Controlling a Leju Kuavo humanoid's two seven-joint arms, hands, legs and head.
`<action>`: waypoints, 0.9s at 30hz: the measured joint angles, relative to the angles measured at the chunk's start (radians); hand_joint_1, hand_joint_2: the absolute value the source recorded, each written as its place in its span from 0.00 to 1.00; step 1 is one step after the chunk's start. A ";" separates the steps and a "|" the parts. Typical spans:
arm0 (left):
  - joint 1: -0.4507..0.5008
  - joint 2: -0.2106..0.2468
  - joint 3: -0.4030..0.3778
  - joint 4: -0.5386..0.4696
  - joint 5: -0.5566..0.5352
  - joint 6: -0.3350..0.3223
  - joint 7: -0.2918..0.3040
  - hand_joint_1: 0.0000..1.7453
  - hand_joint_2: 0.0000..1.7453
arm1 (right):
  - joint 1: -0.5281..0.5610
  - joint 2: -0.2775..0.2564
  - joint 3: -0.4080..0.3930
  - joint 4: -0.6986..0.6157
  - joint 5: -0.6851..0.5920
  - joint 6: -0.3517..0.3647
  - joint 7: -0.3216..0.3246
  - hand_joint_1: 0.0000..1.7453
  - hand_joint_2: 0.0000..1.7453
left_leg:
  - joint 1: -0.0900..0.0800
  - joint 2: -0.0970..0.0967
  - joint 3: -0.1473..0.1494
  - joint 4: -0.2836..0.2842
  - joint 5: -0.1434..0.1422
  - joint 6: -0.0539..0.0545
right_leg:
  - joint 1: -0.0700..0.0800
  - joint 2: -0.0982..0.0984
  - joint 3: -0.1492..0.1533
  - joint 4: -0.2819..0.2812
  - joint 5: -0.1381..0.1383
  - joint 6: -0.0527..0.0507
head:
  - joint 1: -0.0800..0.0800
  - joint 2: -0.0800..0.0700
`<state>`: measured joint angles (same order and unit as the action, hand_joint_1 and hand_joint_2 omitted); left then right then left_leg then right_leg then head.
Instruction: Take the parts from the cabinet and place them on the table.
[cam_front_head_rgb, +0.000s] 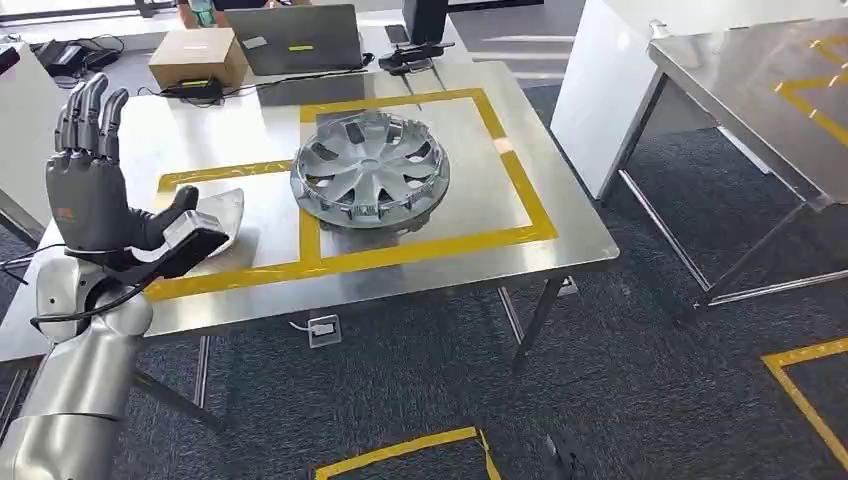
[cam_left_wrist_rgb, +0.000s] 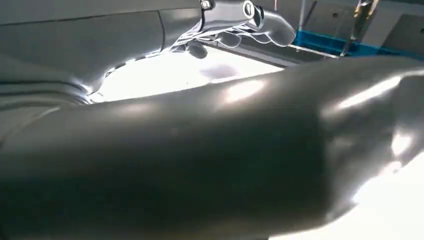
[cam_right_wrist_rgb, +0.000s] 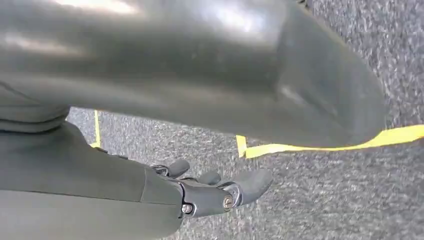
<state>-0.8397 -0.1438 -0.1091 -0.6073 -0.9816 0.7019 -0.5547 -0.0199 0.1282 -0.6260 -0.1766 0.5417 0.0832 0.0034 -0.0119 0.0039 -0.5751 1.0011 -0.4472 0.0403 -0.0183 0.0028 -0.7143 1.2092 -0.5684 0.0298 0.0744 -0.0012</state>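
A silver wheel cover (cam_front_head_rgb: 369, 169) lies flat inside the larger yellow-taped square on the steel table (cam_front_head_rgb: 560, 225). A smaller silver curved part (cam_front_head_rgb: 226, 212) lies in the left taped area, partly hidden behind my left hand (cam_front_head_rgb: 92, 185). That hand is raised over the table's near left corner, fingers straight and apart, thumb out toward the part, holding nothing. The left wrist view looks past the thick thumb (cam_left_wrist_rgb: 210, 160) to the fingers (cam_left_wrist_rgb: 240, 17) above the bright tabletop. My right hand (cam_right_wrist_rgb: 215, 192) hangs over the grey carpet, fingers loosely extended and empty.
A cardboard box (cam_front_head_rgb: 198, 56), a laptop (cam_front_head_rgb: 297, 40) and cables sit at the table's far edge. A second steel table (cam_front_head_rgb: 760, 90) stands to the right across a carpeted aisle. Yellow floor tape (cam_front_head_rgb: 405, 450) marks the carpet near me.
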 joint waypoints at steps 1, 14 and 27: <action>0.001 0.003 0.000 0.008 -0.012 0.000 0.000 0.00 0.00 | 0.000 -0.002 -0.002 0.000 -0.003 -0.001 0.002 0.00 0.00 | 0.000 0.000 -0.017 0.002 0.012 -0.001 | 0.000 0.000 -0.021 0.077 -0.036 0.004 | 0.001 0.000; 0.036 0.029 0.017 0.067 -0.241 0.000 0.115 0.00 0.00 | -0.005 0.002 -0.015 0.000 -0.008 -0.020 0.028 0.00 0.00 | 0.012 -0.003 -0.153 0.115 -0.028 -0.072 | -0.004 0.001 0.130 -0.165 0.081 -0.054 | -0.006 0.000; 0.228 0.056 0.170 0.178 -0.151 0.000 0.127 0.00 0.00 | 0.004 0.013 -0.035 0.001 -0.023 -0.034 0.017 0.00 0.00 | 0.003 0.001 0.058 -0.003 -0.057 -0.022 | -0.007 0.000 0.034 -0.185 0.206 -0.009 | -0.012 0.000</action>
<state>-0.6119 -0.0873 0.0606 -0.4293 -1.1323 0.7019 -0.4276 -0.0161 0.1415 -0.6615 -0.1759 0.5185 0.0496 0.0206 -0.0094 0.0044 -0.5169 0.9980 -0.5040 0.0183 -0.0249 0.0031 -0.6804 1.0241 -0.3625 0.0209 0.0626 -0.0011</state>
